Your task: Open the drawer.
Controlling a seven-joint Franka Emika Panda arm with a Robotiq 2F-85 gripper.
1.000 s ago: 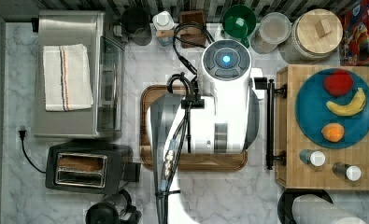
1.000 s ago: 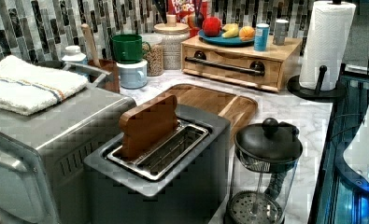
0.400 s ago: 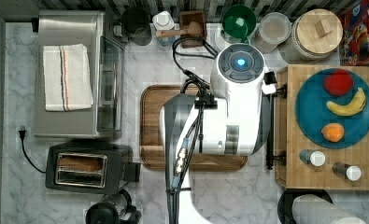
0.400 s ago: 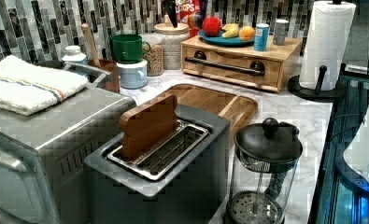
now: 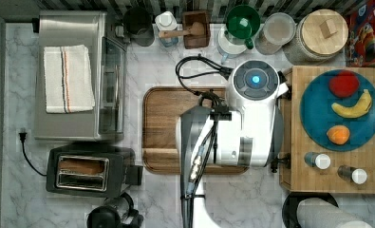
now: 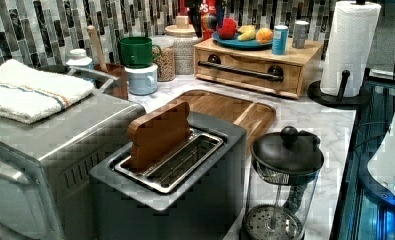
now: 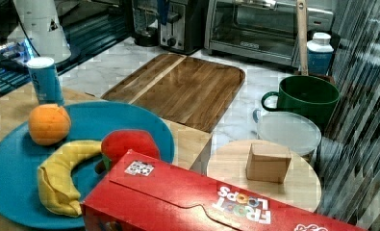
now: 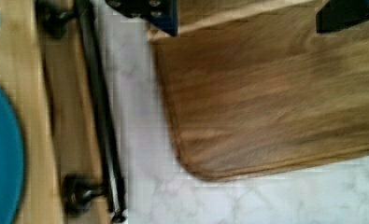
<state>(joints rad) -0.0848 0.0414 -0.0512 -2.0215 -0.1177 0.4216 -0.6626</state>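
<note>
The drawer (image 6: pixel 245 70) sits closed in its wooden stand (image 5: pixel 337 130) beside the tool (image 8: pixel 247 11), its black bar handle (image 8: pixel 98 116) just past the tray (image 8: pixel 275 102) edge; the tool is spread open. Judged from this pose, align the tool square to the handle, centre it between the two standoffs, close fully, then pull straight out, level with the bench (image 5: pixel 166 194). The marble bench is crowded: a plate (image 5: pixel 318 114) of fruit rides on the stand, and a paper towel roll (image 6: pixel 347 45) stands near, so the pull should be smooth.
</note>
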